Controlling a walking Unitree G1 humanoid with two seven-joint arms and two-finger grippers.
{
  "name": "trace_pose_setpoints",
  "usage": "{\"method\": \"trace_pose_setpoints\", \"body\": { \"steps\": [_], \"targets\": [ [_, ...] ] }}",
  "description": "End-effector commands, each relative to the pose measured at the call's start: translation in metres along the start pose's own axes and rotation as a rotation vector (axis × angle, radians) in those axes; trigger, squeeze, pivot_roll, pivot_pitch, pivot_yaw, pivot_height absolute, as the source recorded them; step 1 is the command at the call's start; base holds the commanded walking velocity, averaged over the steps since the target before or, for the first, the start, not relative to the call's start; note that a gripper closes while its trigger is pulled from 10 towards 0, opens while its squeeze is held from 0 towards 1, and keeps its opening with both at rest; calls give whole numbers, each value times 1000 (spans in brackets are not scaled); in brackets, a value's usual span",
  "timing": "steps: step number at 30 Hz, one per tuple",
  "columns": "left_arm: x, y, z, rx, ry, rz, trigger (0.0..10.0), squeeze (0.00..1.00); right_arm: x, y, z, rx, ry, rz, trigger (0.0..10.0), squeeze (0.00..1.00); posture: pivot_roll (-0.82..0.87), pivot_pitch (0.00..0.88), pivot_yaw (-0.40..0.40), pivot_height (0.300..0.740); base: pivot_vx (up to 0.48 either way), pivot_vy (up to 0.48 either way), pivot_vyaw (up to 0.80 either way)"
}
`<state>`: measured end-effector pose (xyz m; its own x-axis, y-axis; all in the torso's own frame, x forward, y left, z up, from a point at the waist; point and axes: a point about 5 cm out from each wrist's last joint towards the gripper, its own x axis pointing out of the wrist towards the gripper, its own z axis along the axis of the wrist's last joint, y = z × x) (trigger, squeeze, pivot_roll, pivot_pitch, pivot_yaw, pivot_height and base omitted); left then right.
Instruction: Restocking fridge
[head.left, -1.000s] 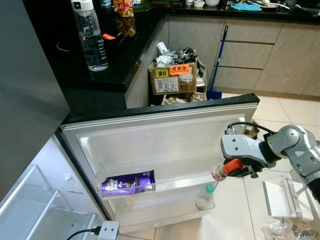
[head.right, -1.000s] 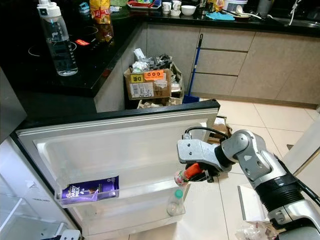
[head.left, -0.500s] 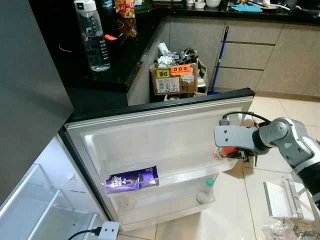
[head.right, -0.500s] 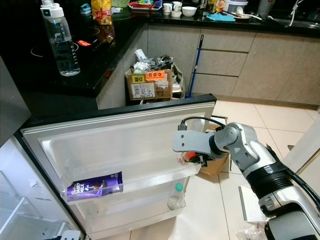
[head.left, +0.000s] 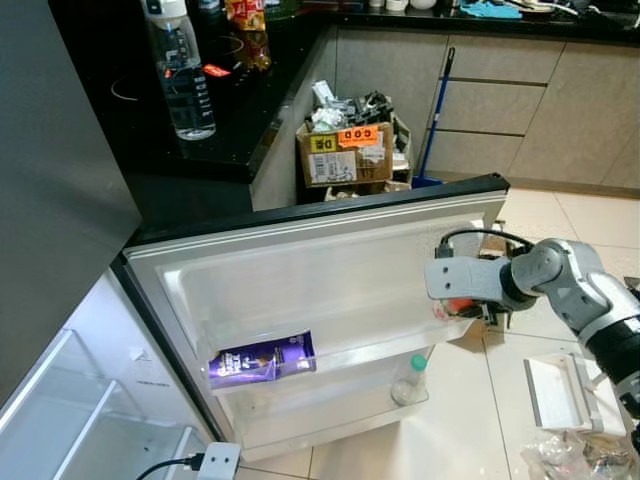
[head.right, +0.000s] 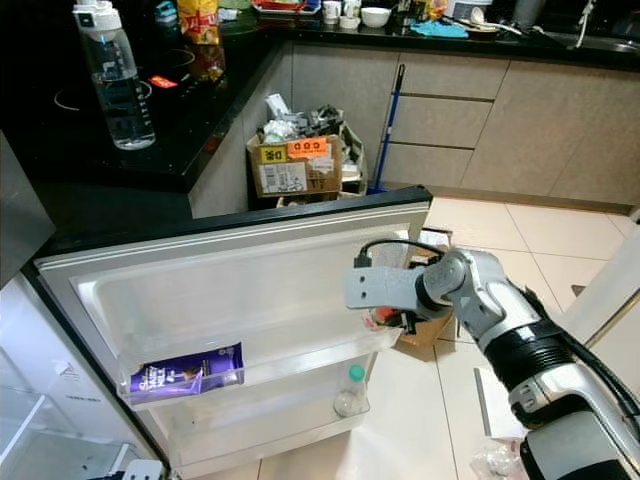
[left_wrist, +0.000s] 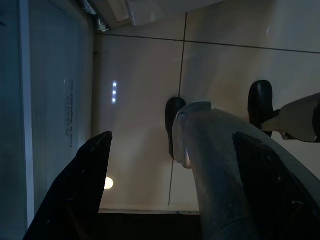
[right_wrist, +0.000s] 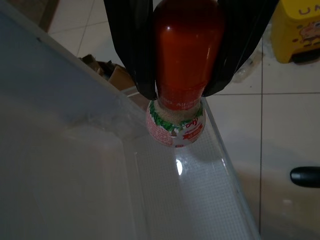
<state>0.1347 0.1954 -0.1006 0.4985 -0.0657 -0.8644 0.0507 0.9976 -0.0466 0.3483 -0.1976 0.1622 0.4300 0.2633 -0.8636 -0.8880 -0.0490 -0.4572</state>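
Bottle: small red-topped seasoning bottle (right_wrist: 181, 75) with a foil-labelled base, probably light, rigid and slick; best held round its red upper body.
Position: poised over the upper door shelf (right_wrist: 200, 180) of the open fridge door (head.left: 300, 270).
Right end effector (right_wrist: 185, 55): fingers clamped on the bottle.
Left end effector (left_wrist: 175, 165): hangs idle, fingers apart.
Lower shelf: clear bottle (head.left: 409, 379).

Head views bright and sharp; wrist views dim, glare spots on floor tiles (left_wrist: 140, 125).
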Motion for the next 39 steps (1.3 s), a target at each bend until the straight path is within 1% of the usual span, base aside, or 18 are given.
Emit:
{"method": "trace_pose_setpoints", "body": {
  "steps": [1, 3, 5, 7, 8, 12, 13, 14, 16, 17, 18, 25, 27, 28, 31, 36, 38, 39],
  "targets": [
    [0, -4, -4, -16, 13, -5, 10000, 0, 3, 3, -6, -4, 34, 12, 10000, 173, -109, 0, -44, 740, 0, 0, 0],
    [0, -4, -5, -18, 13, -5, 10000, 0, 4, 2, -10, -10, 69, 4, 10000, 337, -109, 0, -44, 740, 0, 0, 0],
    [0, -4, -5, -19, 13, -5, 10000, 0, 5, 2, -12, -13, 80, 3, 10000, 424, -106, 0, -45, 740, 0, 0, 0],
    [0, -4, -5, -19, 13, -5, 10000, 0, 5, 2, -13, -14, 85, 4, 10000, 424, -106, 0, -45, 740, 0, 0, 0],
    [0, -4, -5, -20, 12, -6, 10000, 0, 5, 1, -14, -16, 94, -9, 10000, 1000, -106, 0, -45, 740, 0, 0, 0],
    [0, -4, -4, -21, 10, -7, 10000, 0, 3, -9, -6, -29, 34, -98, 10000, 1000, -106, 0, -45, 740, 0, 0, 0],
    [0, -4, -4, -20, 10, -7, 10000, 0, 0, -10, 0, -25, -20, -91, 10000, 965, -106, 0, -45, 740, 0, 0, 0],
    [0, -4, -4, -18, 10, -7, 10000, 0, -5, -10, 6, -19, -79, -85, 10000, 745, -106, 0, -45, 740, 0, 0, 0],
    [0, -4, -4, -18, 10, -7, 10000, 0, -8, -11, 9, -16, -116, -78, 10000, 745, -106, 0, -45, 740, 0, 0, 0],
    [0, -4, -4, -16, 11, -7, 10000, 0, -12, -13, 13, -12, -157, -89, 10000, 98, -106, 0, -44, 740, 0, 0, 0],
    [0, -4, -4, -15, 11, -8, 10000, 0, -15, -15, 15, -13, -180, -100, 10000, 0, -106, 0, -44, 740, 0, 0, 0],
    [0, -4, -3, -11, 7, -10, 10000, 0, -38, -19, 22, -20, -306, -113, 10000, 0, -105, 0, -42, 740, 0, 0, 0],
    [1, -4, -1, -10, 4, -12, 10000, 0, -55, -12, 32, -19, -451, -59, 10000, 0, -105, 0, -42, 740, 0, 0, 0],
    [1, -4, -1, -10, 4, -12, 10000, 0, -55, -12, 32, -19, -451, -59, 10000, 0, -105, 0, -42, 740, 0, 0, 0],
    [1, -4, 0, -9, 1, -15, 10000, 0, -73, 6, 50, -24, -718, 73, 10000, 0, -108, 0, -39, 740, 0, 0, 0],
    [1, -4, 0, -13, 0, -18, 10000, 0, -61, 27, 54, 17, -829, 207, 10000, 0, -109, 0, -36, 740, 0, 0, 0],
    [1, -4, 0, -17, 2, -22, 10000, 0, -35, 57, 51, 179, -962, 384, 10000, 0, -106, 0, -37, 740, 0, 0, 0],
    [1, -4, 0, -17, 2, -22, 10000, 0, -35, 57, 51, 179, -962, 384, 10000, 0, -106, 0, -37, 740, 0, 0, 0]
  ]
}}
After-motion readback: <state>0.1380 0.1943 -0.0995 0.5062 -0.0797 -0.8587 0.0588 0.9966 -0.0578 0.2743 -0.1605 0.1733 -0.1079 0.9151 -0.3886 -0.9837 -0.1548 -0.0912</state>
